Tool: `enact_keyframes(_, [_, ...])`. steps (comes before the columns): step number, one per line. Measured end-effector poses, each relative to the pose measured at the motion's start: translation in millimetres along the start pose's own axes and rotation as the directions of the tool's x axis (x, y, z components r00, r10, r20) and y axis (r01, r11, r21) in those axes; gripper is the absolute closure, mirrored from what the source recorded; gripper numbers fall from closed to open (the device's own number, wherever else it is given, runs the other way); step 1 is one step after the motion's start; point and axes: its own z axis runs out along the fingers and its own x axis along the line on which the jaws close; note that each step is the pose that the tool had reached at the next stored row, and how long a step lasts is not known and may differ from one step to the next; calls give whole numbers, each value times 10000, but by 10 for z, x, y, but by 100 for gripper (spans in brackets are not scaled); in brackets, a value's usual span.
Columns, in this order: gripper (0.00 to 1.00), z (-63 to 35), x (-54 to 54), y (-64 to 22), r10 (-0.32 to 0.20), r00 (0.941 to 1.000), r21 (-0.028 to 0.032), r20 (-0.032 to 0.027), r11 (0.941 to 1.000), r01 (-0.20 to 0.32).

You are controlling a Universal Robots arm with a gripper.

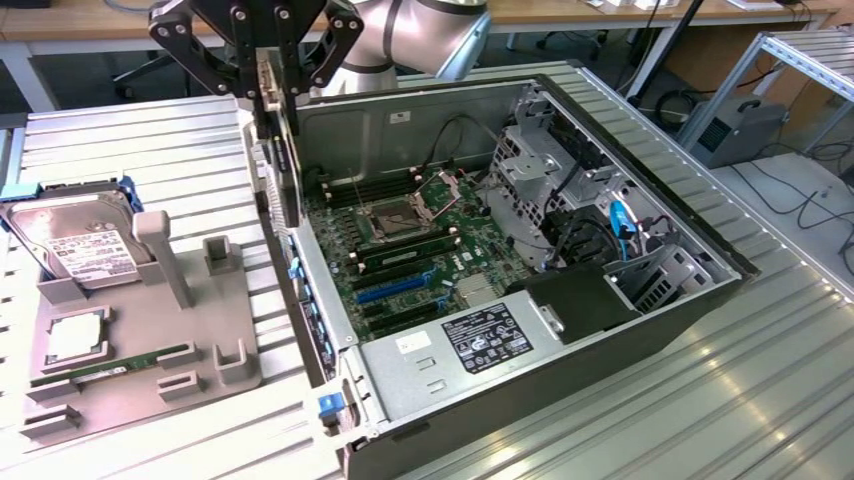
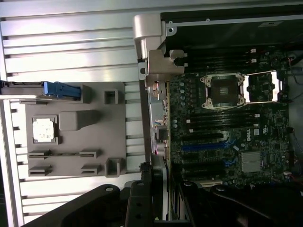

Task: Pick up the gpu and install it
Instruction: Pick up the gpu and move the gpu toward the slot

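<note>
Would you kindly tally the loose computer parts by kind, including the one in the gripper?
Boxy silver hard drive with white label: 1
Square silvery processor chip: 1
Slim green RAM stick: 1
Thin dark GPU card, held by the gripper: 1
Total: 4

Exterior view: bright, even overhead room light; shadows short, soft-edged. Broad white glare streaks on ribbed metal table [image 1: 747, 400], strongest toward exterior view's left. Interior of case [image 1: 627, 350] dimmer; motherboard [image 1: 414, 250] print legible. Hanging gpu [image 1: 280, 170] dark, shaded below gripper [image 1: 280, 88]. Wrist view: table slats washed pale, near overexposed; silvery bracket of gpu glaring; gripper body near-black, out of focus; motherboard mid-toned, slightly soft.
</note>
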Motion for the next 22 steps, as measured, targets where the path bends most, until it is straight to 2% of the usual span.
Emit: enact_keyframes(22, [73, 36, -106, 7, 0, 10000, 10, 1, 10000, 0])
